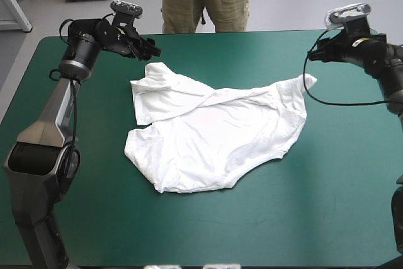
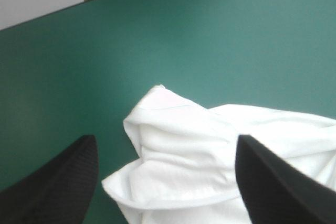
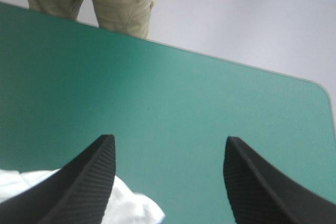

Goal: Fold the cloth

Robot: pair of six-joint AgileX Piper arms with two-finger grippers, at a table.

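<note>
The white T-shirt [image 1: 214, 130] lies spread but rumpled in the middle of the teal-green table, its far edge folded over in loose ridges. My left gripper [image 1: 151, 50] hovers open just beyond the shirt's far left corner. In the left wrist view that bunched corner [image 2: 173, 145] lies between and ahead of the parted black fingers [image 2: 58, 187]. My right gripper [image 1: 313, 55] is open above the shirt's far right corner [image 1: 308, 81]. The right wrist view shows a scrap of white cloth [image 3: 131, 205] beside one finger [image 3: 79, 187], with bare cover between the two.
The table's far edge [image 1: 252, 31] runs close behind both grippers. Wide bare teal-green cover [image 1: 327, 206] lies near the front and at both sides of the shirt.
</note>
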